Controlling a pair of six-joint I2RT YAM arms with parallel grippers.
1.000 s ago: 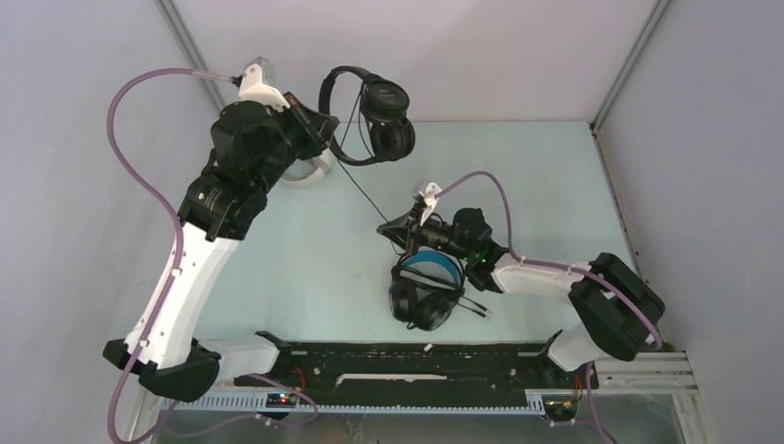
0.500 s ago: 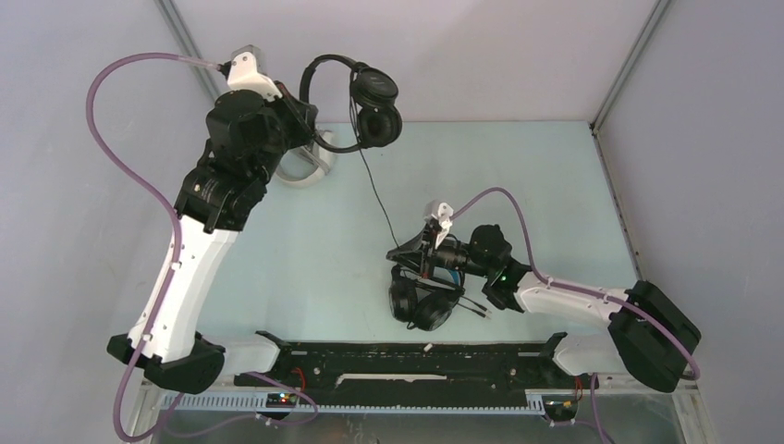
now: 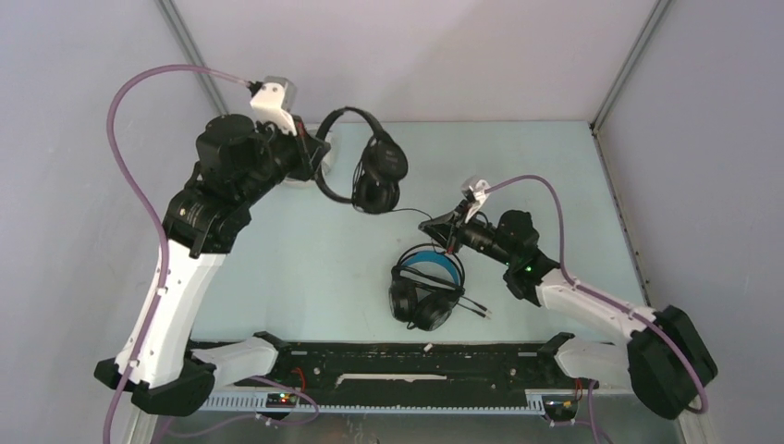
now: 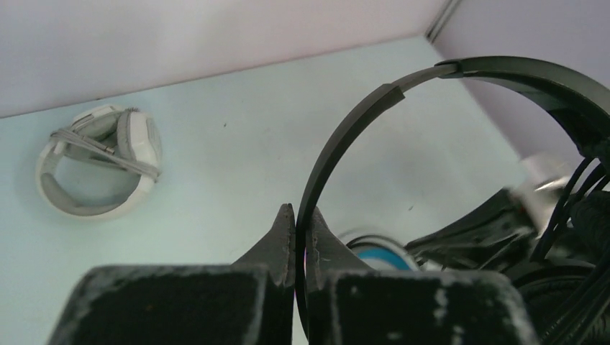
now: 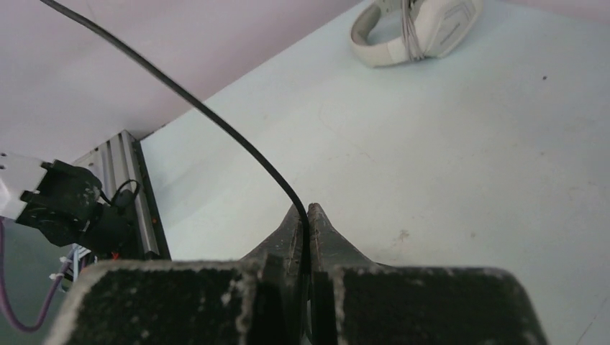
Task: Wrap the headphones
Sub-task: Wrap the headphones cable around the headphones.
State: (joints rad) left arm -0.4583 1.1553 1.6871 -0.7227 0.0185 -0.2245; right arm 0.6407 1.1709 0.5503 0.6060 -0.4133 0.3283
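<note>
L pincer (image 4: pixel 296 219) clamped on band of thin black plastic headset (image 3: pixel 380 172) hanging above pale tabletop (image 3: pixel 305 268); R pincer (image 5: pixel 307 215) pinching its black cord (image 5: pixel 216 121).

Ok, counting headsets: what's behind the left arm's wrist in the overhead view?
White-grey over-ear headphones, cord wound around them. Overhead the arm hides nearly all of them; the left wrist view shows them whole.

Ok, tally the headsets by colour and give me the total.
Black: 2, the thin pair held in the left fingers, and the bulky blue-lined pair lying on the table.
White-grey: 1, the over-ear pair on the table.
Total: 3
</note>
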